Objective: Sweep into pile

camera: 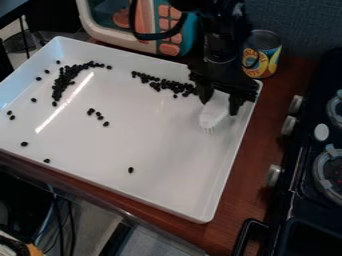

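The claw (220,105) hangs over the far right part of a white tray (170,198), its two fingers clamped on a white brush (214,115). The brush sits between the fingertips, its bristles (209,131) pointing down and toward the near side, inside the tray and close to its right wall. Small black beans (63,80) lie in several groups on the tray floor. The thickest group curves in an arc across the far left part, one end toward the far wall and the other bending to the near left. A second band (160,84) runs along the far side from the middle of the tray toward the claw, its right end just beside it. A short row of a few beans (98,115) lies between these groups and the middle, and single beans are scattered along the left side and toward the near wall, one of them (131,170) well apart from the rest. The tray rests on a brown wooden tabletop (244,210). Past its far edge stand a toy microwave (107,27) and, farther right, an upright can (262,54). A black toy stove (294,170) with pale knobs stands to the right.
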You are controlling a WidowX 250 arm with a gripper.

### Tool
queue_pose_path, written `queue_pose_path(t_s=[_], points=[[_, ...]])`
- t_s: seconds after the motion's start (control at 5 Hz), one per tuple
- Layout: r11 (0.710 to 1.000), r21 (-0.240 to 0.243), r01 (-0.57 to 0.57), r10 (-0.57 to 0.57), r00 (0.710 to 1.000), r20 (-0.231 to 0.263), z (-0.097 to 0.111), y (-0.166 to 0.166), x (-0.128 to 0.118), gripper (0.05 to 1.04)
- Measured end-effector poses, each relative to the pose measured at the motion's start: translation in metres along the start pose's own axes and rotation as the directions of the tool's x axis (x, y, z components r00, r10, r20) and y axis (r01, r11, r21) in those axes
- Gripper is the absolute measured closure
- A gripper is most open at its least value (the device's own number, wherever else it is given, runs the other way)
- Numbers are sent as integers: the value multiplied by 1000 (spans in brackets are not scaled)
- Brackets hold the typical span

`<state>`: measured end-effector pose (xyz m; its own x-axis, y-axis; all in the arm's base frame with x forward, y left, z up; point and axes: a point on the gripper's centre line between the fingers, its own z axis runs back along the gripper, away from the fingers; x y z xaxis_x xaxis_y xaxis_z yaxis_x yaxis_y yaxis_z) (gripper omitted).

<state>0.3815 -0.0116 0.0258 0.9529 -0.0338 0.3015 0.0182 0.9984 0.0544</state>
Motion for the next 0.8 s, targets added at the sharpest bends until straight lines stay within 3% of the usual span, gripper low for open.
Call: queue_pose_path(t_s=[0.8], points=[[993, 62, -105, 105, 994, -3, -4, 75, 6, 364]])
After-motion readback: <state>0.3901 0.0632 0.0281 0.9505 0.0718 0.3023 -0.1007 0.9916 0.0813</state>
